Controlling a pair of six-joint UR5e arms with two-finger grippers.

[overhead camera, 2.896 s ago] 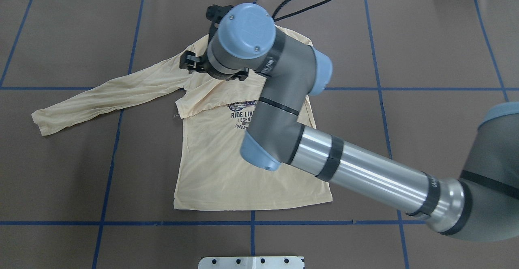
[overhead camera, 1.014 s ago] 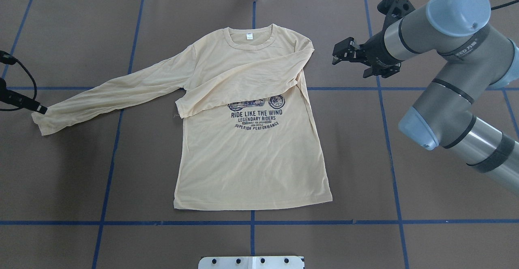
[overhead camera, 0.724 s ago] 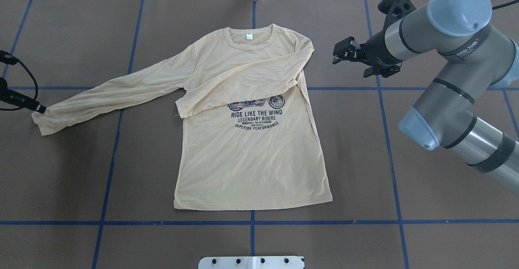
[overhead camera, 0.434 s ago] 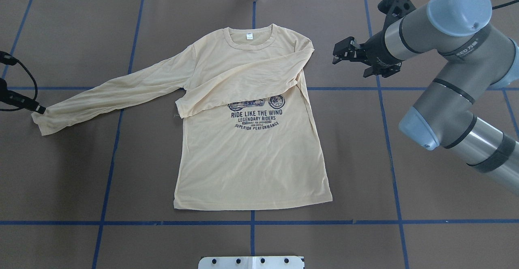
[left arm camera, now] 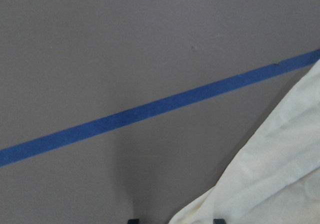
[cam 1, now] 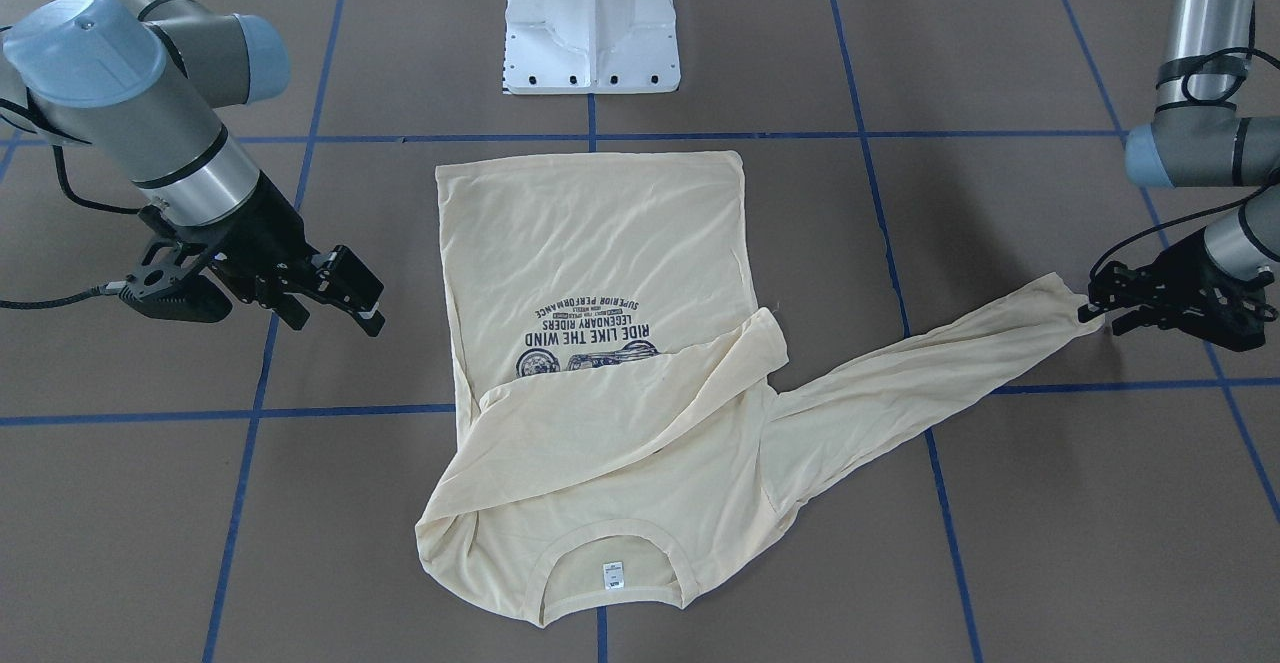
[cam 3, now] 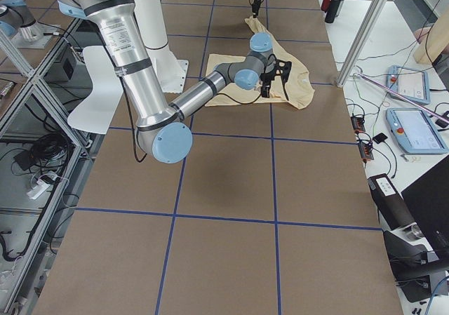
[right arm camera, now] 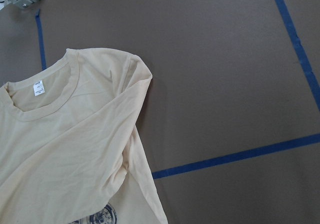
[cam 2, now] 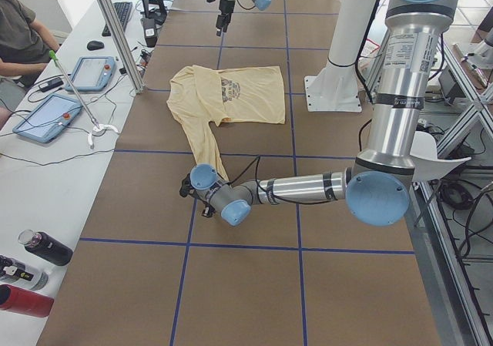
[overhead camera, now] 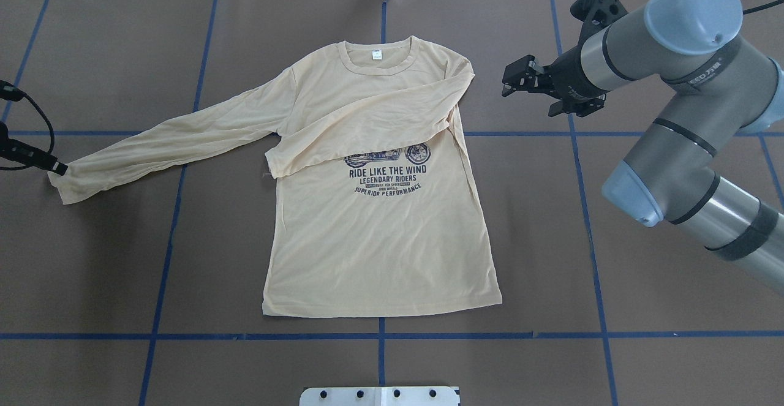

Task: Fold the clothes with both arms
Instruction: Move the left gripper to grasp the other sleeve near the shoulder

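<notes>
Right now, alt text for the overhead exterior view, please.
A cream shirt lies face up on the brown table, one sleeve folded across its chest, the other stretched to the left gripper. The right gripper hovers open beside it.

Left hand (overhead camera: 55, 165) cut by overhead edge, sleeve (overhead camera: 367, 125) covering print's (overhead camera: 386, 177) top; label (overhead camera: 375, 56) text unreadable

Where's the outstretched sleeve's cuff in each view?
Front-facing: cuff right, mid-height.
Overhead: cuff far left.
Exterior left: cuff just left of centre.
Exterior right: cuff top centre.
Left wrist: cuff bottom right.
Right wrist: not in it.
Landmark: left gripper at the cuff.
</notes>
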